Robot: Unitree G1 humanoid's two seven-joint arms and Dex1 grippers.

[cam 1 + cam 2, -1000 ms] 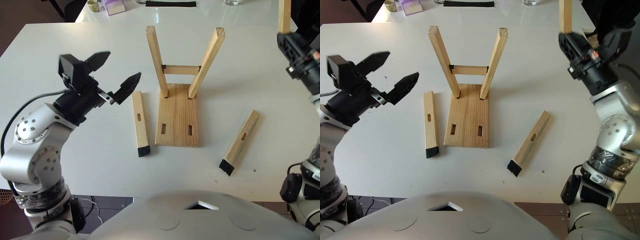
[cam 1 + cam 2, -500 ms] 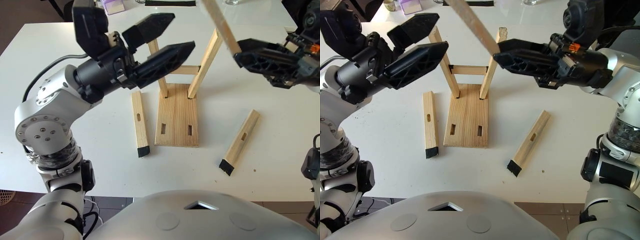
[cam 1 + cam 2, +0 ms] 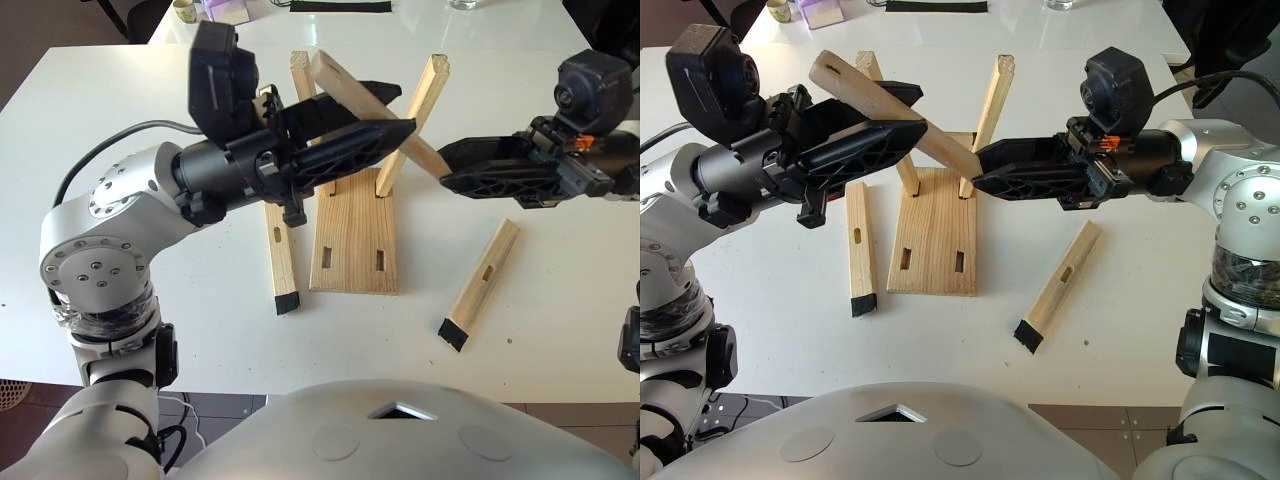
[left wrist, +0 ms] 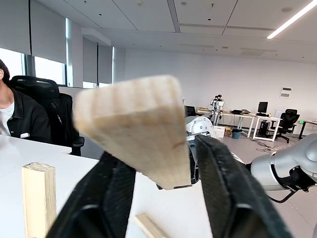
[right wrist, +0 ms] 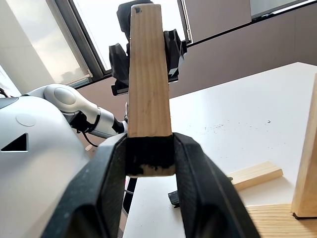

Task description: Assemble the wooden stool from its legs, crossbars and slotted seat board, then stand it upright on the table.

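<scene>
Hidden: the middle of the left standing leg, and most of the crossbar, sit behind the left gripper (image 3: 400,108) and the held leg (image 3: 890,110); the right standing leg shows nearly whole
Hard to tell: from the head views, how tightly the left gripper bears on the held leg
Held leg: in the air over the far end of the seat board (image 3: 352,250), slanting from high on the left to lower on the right, spanning both grippers
Left gripper: fingers (image 4: 99,208) narrowed around the plain end of the held leg, one on each side; the left wrist view shows them against its faces
Right gripper (image 3: 980,172): clamped tight on the black-capped end of the held leg, seen plainly in the right wrist view
Left wrist view alone: the end grain of the held leg close up, and the top of one standing leg beside it
Right wrist view alone: the held leg running lengthwise away to the left gripper at its far end
Seat board: flat on the table (image 3: 560,320), mid-scene, two near slots (image 3: 327,257) open
Left loose leg (image 3: 280,250): flat, just beside the board's left edge, black tip nearest
Right loose leg (image 3: 482,285): flat, well right of the board, angled, black tip nearest
</scene>
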